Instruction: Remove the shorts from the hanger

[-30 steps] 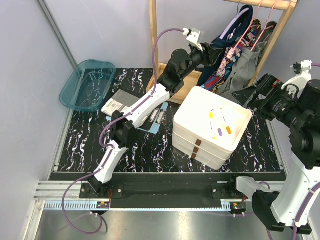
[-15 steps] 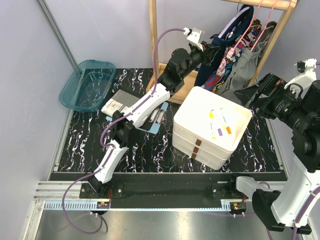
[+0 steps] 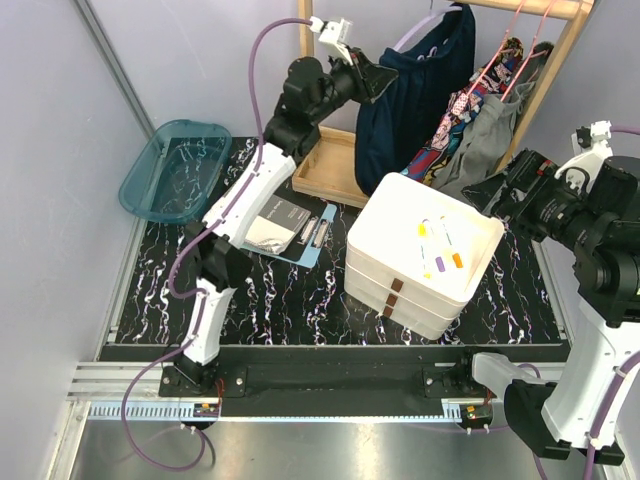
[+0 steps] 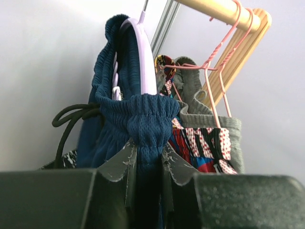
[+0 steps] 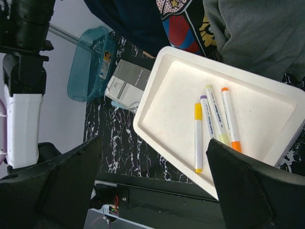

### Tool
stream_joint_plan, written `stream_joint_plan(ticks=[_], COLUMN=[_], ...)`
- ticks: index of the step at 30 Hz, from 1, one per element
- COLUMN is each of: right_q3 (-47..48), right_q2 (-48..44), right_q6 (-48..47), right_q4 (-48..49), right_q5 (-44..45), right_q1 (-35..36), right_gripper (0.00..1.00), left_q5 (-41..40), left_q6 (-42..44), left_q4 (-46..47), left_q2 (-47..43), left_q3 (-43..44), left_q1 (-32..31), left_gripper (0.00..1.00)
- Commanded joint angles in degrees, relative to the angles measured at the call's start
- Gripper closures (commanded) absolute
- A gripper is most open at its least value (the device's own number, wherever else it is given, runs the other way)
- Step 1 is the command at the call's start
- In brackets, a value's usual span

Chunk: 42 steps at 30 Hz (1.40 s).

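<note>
At the far edge: all three shorts hang from the wooden rail (image 3: 520,6) above the far right corner, and none is off its hanger yet
Left gripper (image 4: 145,157): jaws pinched tight on a bunched fold of the navy shorts (image 4: 143,119) at the elastic waistband, right under the lilac hanger (image 4: 145,62)
Right gripper (image 5: 152,186): fingers spread wide with nothing between them, hovering over the white tray (image 3: 360,240) near the right edge
Navy shorts, lie: waistband up, legs dropping straight toward the table, long axis vertical, hanger arm inside the waistband
Graffiti-print shorts (image 3: 455,125), grey shorts (image 3: 490,135): untouched, just right of the navy pair
Left to do, my read: pull the navy waistband clear of the hanger, then two more pairs
</note>
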Motion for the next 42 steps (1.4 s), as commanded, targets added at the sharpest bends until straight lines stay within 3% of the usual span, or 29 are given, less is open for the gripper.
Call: stream_joint_plan(ticks=[1, 9, 13, 15, 17, 20, 24, 27, 33, 42], right_q3=[-0.6, -2.1, 1.8, 3.1, 6.5, 11.8, 17.1, 26.1, 37.5, 36.2], right_q2=[0.3, 3.6, 7.8, 10.6, 14.2, 19.5, 24.7, 30.1, 37.7, 40.6], right_q6=[-1.5, -4.6, -5.3, -4.7, -3.6, -1.5, 0.0, -0.8, 1.5, 3.0], right_q4=[-2.2, 1.2, 1.3, 2.4, 2.4, 3.4, 7.1, 7.2, 11.7, 28.7], right_q5=[1.9, -2.0, -3.5, -2.5, 3.9, 7.0, 7.2, 7.9, 6.5, 8.8], right_q1=[-0.2, -0.2, 0.9, 4.9, 15.1, 24.2, 30.3, 35.1, 38.1, 43.8], right_gripper=[0.0, 0.0, 0.0, 0.0, 0.0, 0.0, 0.0, 0.0, 0.02, 0.19], left_q5=[0.7, 4.5, 5.7, 5.9, 6.6, 7.4, 5.7, 5.9, 6.8, 19.0], left_q6=[-4.4, -4.1, -4.8, -4.9, -5.7, -5.4, -4.3, -5.6, -6.5, -15.1], left_q4=[9.7, 3.3, -2.3, -2.5, -2.0, -3.4, -6.3, -7.2, -16.1, -16.6], left_q2=[-10.8, -24.5, -30.6, -35.9, -41.1, -47.0, -54.3, -59.4, -66.5, -73.9], left_q3=[0.8, -11.4, -16.0, -21.9, -28.2, -34.1, -41.4, -46.6, -49.7, -58.6], left_q1=[3.7, 8.4, 12.3, 14.0, 15.0, 16.6, 17.1, 17.0, 17.1, 17.1], left_gripper=[1.0, 1.0, 1.0, 1.0, 1.0, 1.0, 1.0, 1.0, 1.0, 1.0])
